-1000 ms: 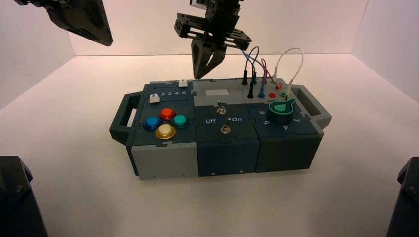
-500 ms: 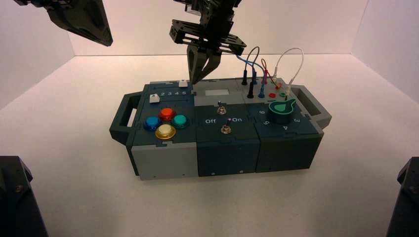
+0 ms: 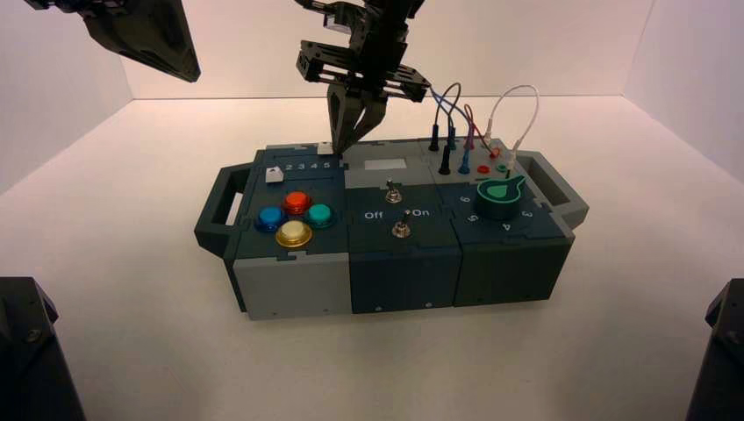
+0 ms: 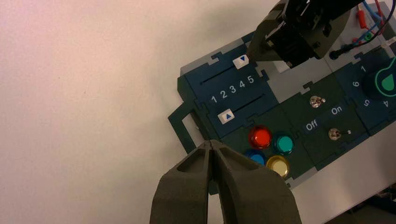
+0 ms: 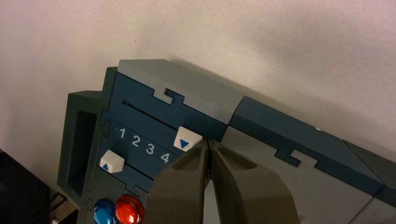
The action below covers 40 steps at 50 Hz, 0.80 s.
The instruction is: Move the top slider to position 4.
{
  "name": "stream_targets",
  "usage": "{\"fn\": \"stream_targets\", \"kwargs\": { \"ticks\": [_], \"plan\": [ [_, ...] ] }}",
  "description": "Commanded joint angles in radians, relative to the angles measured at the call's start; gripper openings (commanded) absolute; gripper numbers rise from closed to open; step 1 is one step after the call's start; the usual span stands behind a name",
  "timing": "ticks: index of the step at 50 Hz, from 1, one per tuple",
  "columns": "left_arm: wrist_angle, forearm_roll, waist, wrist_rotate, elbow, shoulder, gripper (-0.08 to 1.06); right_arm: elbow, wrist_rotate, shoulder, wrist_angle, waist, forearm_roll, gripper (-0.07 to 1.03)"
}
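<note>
The top slider [image 3: 325, 148], a small white square knob with a blue triangle, sits at the far end of its track beside the numeral 5 [image 4: 251, 79]; it also shows in the left wrist view [image 4: 242, 61] and the right wrist view [image 5: 187, 140]. The numeral 4 [image 5: 165, 157] lies just short of it in the printed row. My right gripper [image 3: 339, 151] is shut, with its tips [image 5: 208, 143] down at the box right beside the knob, on the side away from the numerals 1 to 4. My left gripper [image 3: 189, 70] is shut and empty, parked high at the far left.
The twin white slider [image 3: 274, 174] sits near the numeral 1. Coloured round buttons [image 3: 296, 216] lie in front of the sliders. Two toggle switches [image 3: 390, 193], the green dial [image 3: 498, 198] and plugged wires [image 3: 456, 132] stand to the right of my right gripper.
My right gripper has moved left and down from above the box's grey middle panel to the top slider's knob. The knob and the left arm have not moved.
</note>
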Motion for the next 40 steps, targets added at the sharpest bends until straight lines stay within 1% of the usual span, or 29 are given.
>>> {"fn": "stream_targets", "kwargs": {
  "ticks": [1, 13, 40],
  "plan": [
    [-0.002, -0.002, -0.005, 0.003, -0.023, -0.003, -0.03, -0.026, -0.005, -0.018, 0.006, 0.005, 0.005, -0.02],
    [-0.002, -0.002, -0.005, 0.003, -0.023, -0.006, -0.03, -0.026, -0.005, -0.018, 0.011, 0.014, 0.020, -0.02],
    [-0.002, -0.002, -0.005, 0.003, -0.023, -0.009, -0.03, -0.031, -0.005, -0.017, 0.011, 0.023, 0.023, -0.02]
  ]
}}
